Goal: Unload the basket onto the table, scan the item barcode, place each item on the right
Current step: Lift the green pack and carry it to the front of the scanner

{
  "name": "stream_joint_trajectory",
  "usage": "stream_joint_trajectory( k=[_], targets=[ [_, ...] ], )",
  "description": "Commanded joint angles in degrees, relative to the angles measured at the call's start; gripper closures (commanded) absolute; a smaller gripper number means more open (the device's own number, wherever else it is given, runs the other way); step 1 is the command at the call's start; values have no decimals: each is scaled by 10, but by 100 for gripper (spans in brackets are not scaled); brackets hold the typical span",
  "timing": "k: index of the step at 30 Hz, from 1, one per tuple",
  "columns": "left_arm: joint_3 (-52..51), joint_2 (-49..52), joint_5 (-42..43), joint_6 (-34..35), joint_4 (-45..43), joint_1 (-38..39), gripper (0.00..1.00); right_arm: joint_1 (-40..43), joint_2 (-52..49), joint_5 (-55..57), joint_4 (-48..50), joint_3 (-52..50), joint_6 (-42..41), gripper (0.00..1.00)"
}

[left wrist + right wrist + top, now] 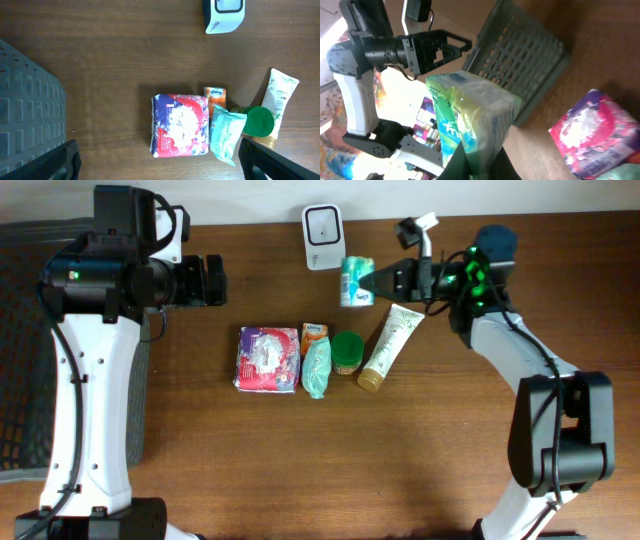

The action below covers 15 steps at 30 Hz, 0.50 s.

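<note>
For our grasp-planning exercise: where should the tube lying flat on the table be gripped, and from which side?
Probably grip the tube on its flat-ended half, coming from above, with the fingers closing across its width. It lies flat and slanted, and the jar sits close beside its cap end, so there is more room away from the cap.

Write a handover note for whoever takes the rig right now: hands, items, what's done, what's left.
Left hand: open, empty, left of the scanner.
Right hand: shut on the green-and-white pack, held just right of the scanner.
On the table, mid-row: purple pack, orange packet, teal pouch, green-lidded jar, tube. Basket at far left.
Done: one pack is in hand beside the scanner.
Left: face its barcode to the scanner. Whether it has scanned cannot be told.
</note>
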<state>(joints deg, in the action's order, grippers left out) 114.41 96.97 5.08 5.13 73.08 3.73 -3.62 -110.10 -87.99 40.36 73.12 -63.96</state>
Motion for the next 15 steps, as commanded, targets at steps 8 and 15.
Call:
stream_joint_trajectory(
  k=[8,15],
  targets=[
    [1,-5,0,-5,-1,0,1,-20,0,-8,2,2,-15,96],
    [1,-5,0,-5,-1,0,1,-20,0,-1,2,2,-14,96]
  ],
)
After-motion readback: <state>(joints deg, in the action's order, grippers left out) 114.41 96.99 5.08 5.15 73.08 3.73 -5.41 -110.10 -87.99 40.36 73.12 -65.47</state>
